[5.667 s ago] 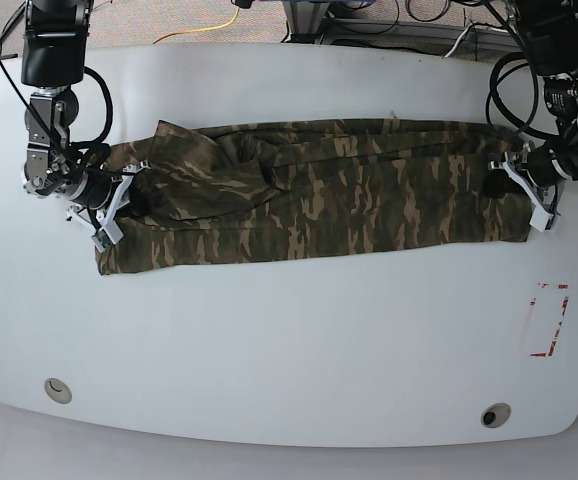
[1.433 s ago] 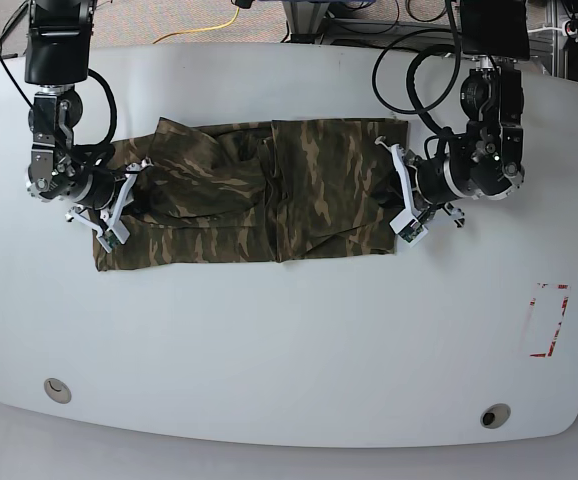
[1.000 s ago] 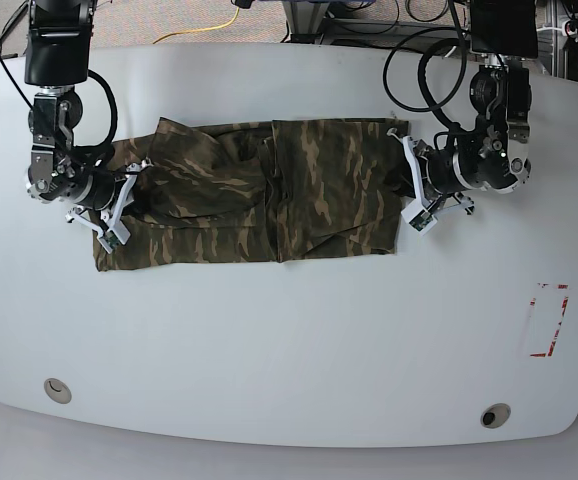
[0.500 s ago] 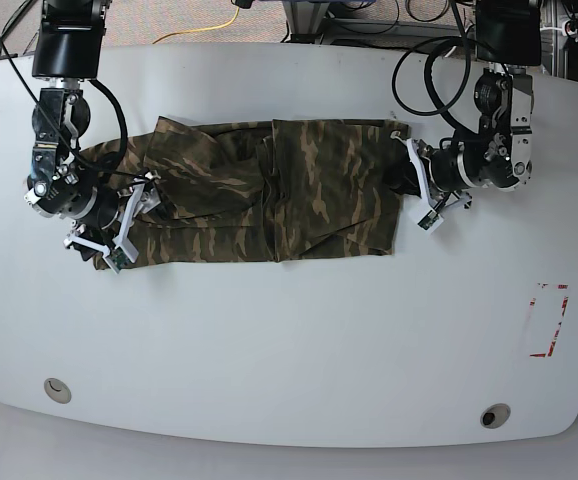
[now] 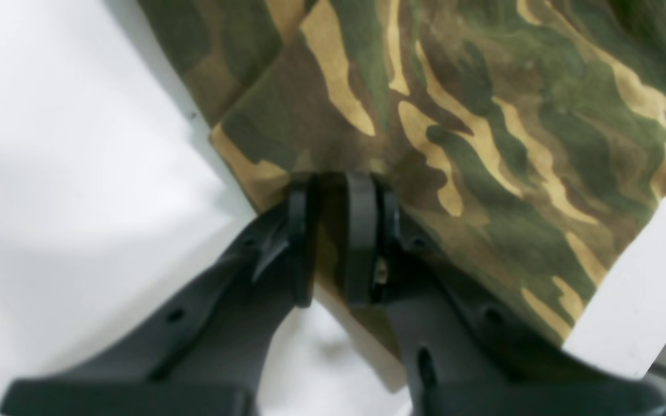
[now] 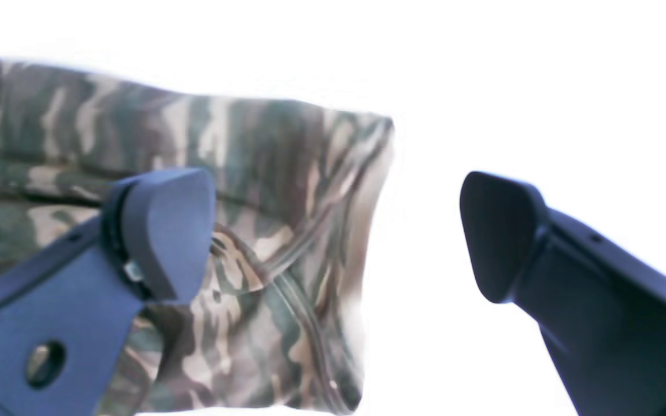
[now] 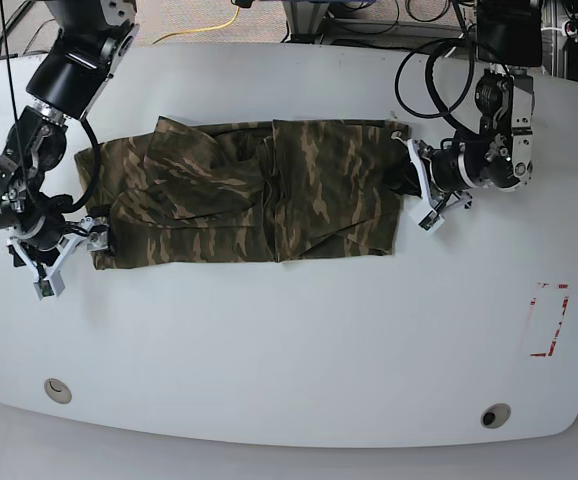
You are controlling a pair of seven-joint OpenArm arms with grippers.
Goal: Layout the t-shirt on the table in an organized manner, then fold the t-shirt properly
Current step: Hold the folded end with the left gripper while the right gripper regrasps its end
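The camouflage t-shirt (image 7: 249,195) lies on the white table (image 7: 289,350) as a long band, its right part folded over toward the middle. My left gripper (image 7: 405,188) is at the shirt's right edge. In the left wrist view its black fingers (image 5: 362,231) are pinched together on a fold of the t-shirt (image 5: 483,144). My right gripper (image 7: 81,242) sits just off the shirt's lower left corner. In the right wrist view the right gripper (image 6: 333,237) is wide open, with one finger over a corner of the t-shirt (image 6: 287,190) and the other over bare table.
A red-outlined tape rectangle (image 7: 547,320) marks the table's right side. Two round grommet holes (image 7: 57,390) (image 7: 495,415) sit near the front edge. Cables and a yellow cord (image 7: 209,25) lie beyond the far edge.
The right gripper has let go, opened and drawn back left and down off the shirt's left end. The left gripper has barely moved. Over the earlier frames, the shirt's right part was folded inward.
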